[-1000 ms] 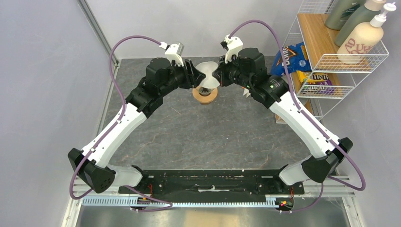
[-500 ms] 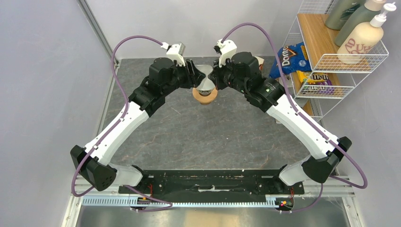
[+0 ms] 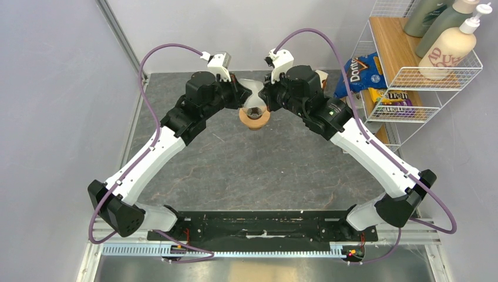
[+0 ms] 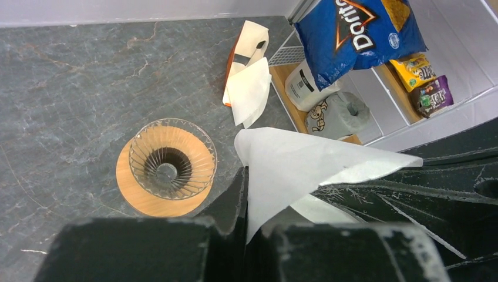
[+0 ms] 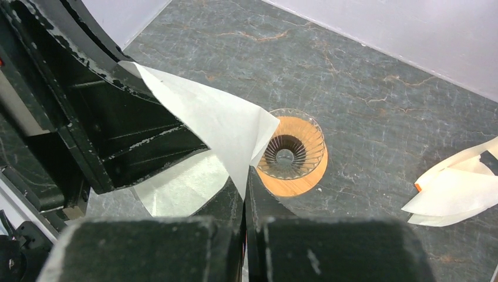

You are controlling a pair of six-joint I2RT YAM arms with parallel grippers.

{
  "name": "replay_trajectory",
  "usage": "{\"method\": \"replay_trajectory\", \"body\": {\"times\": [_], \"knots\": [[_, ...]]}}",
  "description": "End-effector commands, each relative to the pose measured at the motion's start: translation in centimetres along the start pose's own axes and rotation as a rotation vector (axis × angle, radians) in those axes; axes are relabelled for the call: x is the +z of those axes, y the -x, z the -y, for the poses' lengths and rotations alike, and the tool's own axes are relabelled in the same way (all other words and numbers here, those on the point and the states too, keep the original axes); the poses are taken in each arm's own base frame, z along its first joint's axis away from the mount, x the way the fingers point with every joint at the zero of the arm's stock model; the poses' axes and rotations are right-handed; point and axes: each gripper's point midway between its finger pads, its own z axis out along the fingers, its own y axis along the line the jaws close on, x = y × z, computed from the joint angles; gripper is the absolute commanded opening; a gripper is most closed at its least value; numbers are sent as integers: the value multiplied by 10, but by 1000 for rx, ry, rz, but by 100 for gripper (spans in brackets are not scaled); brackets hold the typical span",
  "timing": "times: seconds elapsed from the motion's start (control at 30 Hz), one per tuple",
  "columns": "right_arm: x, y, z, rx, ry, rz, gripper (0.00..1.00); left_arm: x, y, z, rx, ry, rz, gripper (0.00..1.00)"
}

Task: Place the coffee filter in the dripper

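Note:
The coffee filter (image 3: 253,89), thin white paper, hangs spread between my two grippers just above the dripper (image 3: 255,116). My left gripper (image 3: 242,97) is shut on the filter's left edge, and my right gripper (image 3: 265,97) is shut on its right edge. In the left wrist view the filter (image 4: 293,164) runs from my left gripper (image 4: 256,202) across to the right arm. The dripper (image 4: 170,161), ribbed clear glass on a tan wooden ring, stands on the table below and to the left. In the right wrist view the filter (image 5: 217,126) rises from my right gripper (image 5: 245,191), with the dripper (image 5: 292,153) just beyond.
Spare white filters (image 4: 246,88) lie in a pile behind the dripper, the same spare filters (image 5: 458,191) showing at the right of the right wrist view. A wire shelf (image 3: 411,76) at the back right holds a Doritos bag (image 3: 358,70), candy packs and bottles (image 3: 449,44).
My left gripper has closed on the filter's left edge. The right arm shifted slightly left with the filter, keeping it over the dripper.

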Motion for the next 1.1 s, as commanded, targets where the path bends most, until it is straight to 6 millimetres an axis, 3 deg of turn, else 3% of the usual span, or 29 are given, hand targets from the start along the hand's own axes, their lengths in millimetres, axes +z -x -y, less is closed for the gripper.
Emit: {"method": "replay_trajectory", "body": {"times": [0.0, 0.2, 0.43, 0.6, 0.8, 0.9, 1.07], "knots": [[1, 22, -4, 6, 2, 74, 0, 1, 14, 16, 12, -53, 52, 2], [0, 25, -15, 15, 66, 94, 0, 1, 11, 23, 16, -84, 40, 2], [-1, 22, -1, -12, -8, 81, 2, -4, 17, 18, 4, -47, 63, 2], [-5, 20, 8, -18, -48, 70, 50, -8, 25, 9, -11, 13, 96, 2], [-8, 15, 15, 4, -66, 65, 64, -9, 27, 7, -41, 30, 106, 2], [-5, 16, 17, 7, -80, 74, 63, -8, 26, 8, -50, 28, 102, 2], [2, 25, 24, 11, -128, 102, 50, -6, 24, 4, -67, 55, 96, 2]]}}
